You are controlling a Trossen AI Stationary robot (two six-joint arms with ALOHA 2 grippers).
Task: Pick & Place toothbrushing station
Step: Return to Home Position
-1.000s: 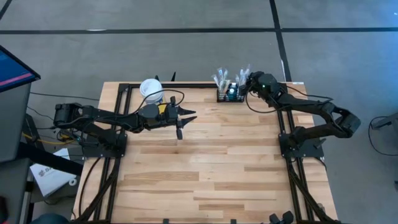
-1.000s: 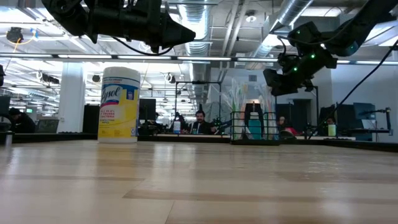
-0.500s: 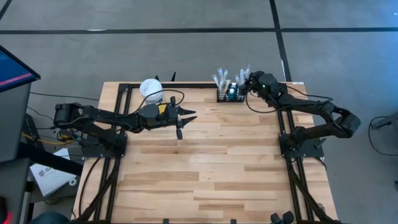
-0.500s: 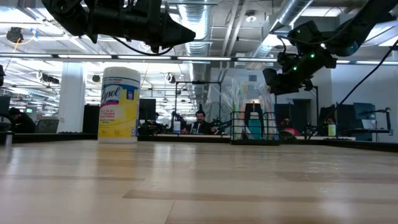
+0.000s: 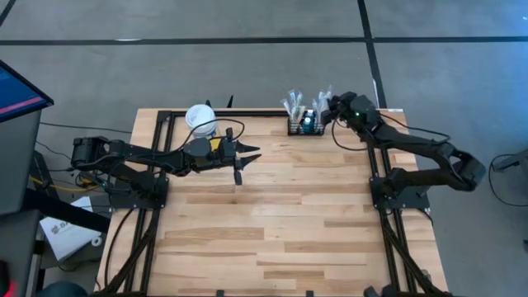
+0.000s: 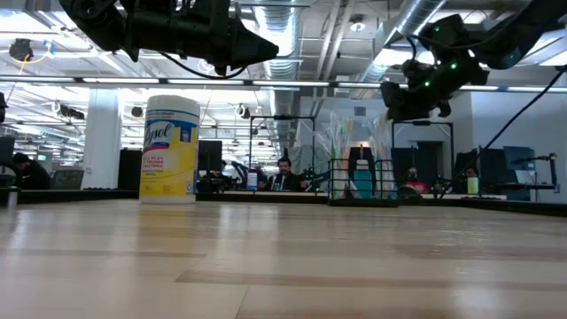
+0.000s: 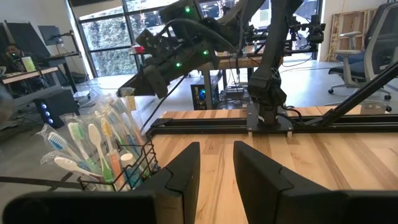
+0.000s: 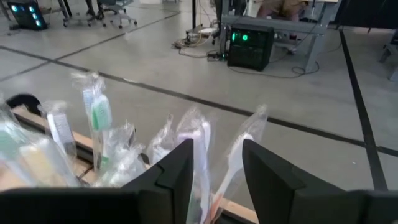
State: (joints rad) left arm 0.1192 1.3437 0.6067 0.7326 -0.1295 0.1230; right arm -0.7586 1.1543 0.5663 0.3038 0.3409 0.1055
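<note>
Filling the black wire-mesh caddy (image 5: 305,128), plastic-wrapped toothbrushes (image 5: 299,102) fan outward.

Robotics lab: ceiling ducts (image 6: 407,18), office chair (image 7: 373,46)

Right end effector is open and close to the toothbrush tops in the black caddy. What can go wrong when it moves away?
1. The open right end effector hangs close by the wrapped toothbrushes; a low retreat might snag a wrapper and pull a brush out.
2. The toothbrushing station stands at the far edge of the table, so a snag could perhaps tip it off.
</note>
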